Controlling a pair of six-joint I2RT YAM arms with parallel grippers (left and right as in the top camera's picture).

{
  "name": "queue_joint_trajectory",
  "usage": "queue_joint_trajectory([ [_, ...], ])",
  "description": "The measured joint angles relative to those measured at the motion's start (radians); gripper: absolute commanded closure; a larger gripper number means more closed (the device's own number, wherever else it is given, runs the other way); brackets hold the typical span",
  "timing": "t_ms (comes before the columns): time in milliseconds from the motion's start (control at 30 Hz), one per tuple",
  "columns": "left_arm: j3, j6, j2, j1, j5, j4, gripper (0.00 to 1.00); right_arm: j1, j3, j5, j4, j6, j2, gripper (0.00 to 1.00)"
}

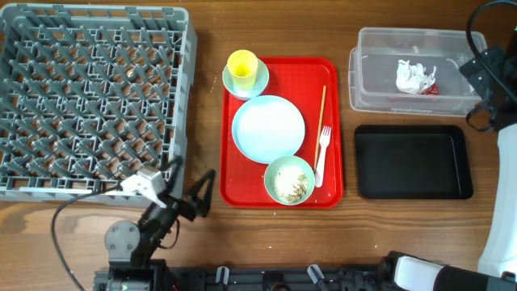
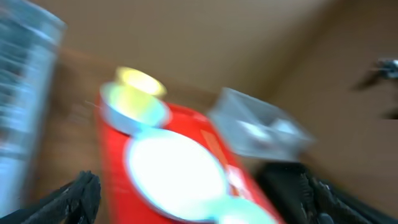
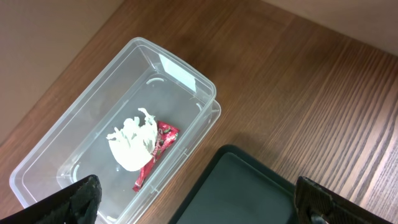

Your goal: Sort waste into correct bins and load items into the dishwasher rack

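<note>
Red-and-white wrapper [image 3: 149, 155] is lying in the clear tub [image 3: 180, 71], with the black tray [image 3: 249, 186] sitting just beside it. I am reading both claws as released: the right claw [image 3: 199, 202] is hovering at the tub's end, and the left claw [image 1: 194, 190] is hanging near the grey rack [image 1: 89, 97], its fingers seemingly spread in the blurred wrist view. Sitting on the red tray [image 1: 234, 182] are the cup [image 1: 241, 65], plate [image 1: 268, 128], fork [image 1: 322, 153], chopstick [image 1: 321, 113] and scrap bowl [image 1: 289, 179].

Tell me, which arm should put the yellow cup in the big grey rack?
Left, probably. The open left end effector sits beside the rack and the red tray holding the cup; the right end effector hovers over the tub, farther away.
</note>
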Motion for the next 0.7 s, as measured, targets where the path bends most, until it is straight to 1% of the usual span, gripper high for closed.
queue_joint_trajectory([
  [67,0.0,-0.074,0.0,0.0,0.083,0.023,0.0,0.0,0.0,0.0,0.0,0.0,0.0,0.0],
  [167,0.0,-0.132,0.0,0.0,0.142,0.026,0.0,0.0,0.0,0.0,0.0,0.0,0.0,0.0],
  [267,0.0,-0.156,0.0,0.0,0.123,0.001,0.0,0.0,0.0,0.0,0.0,0.0,0.0,0.0],
  [333,0.0,-0.157,0.0,0.0,0.051,-0.019,0.0,0.0,0.0,0.0,0.0,0.0,0.0,0.0],
  [433,0.0,-0.111,0.0,0.0,-0.053,-0.019,0.0,0.0,0.0,0.0,0.0,0.0,0.0,0.0],
  [500,0.0,-0.058,0.0,0.0,-0.143,-0.019,0.0,0.0,0.0,0.0,0.0,0.0,0.0,0.0],
  [567,0.0,0.019,0.0,0.0,-0.233,-0.014,0.0,0.0,0.0,0.0,0.0,0.0,0.0,0.0],
  [700,0.0,0.166,0.0,0.0,-0.298,-0.004,0.0,0.0,0.0,0.0,0.0,0.0,0.0,0.0],
])
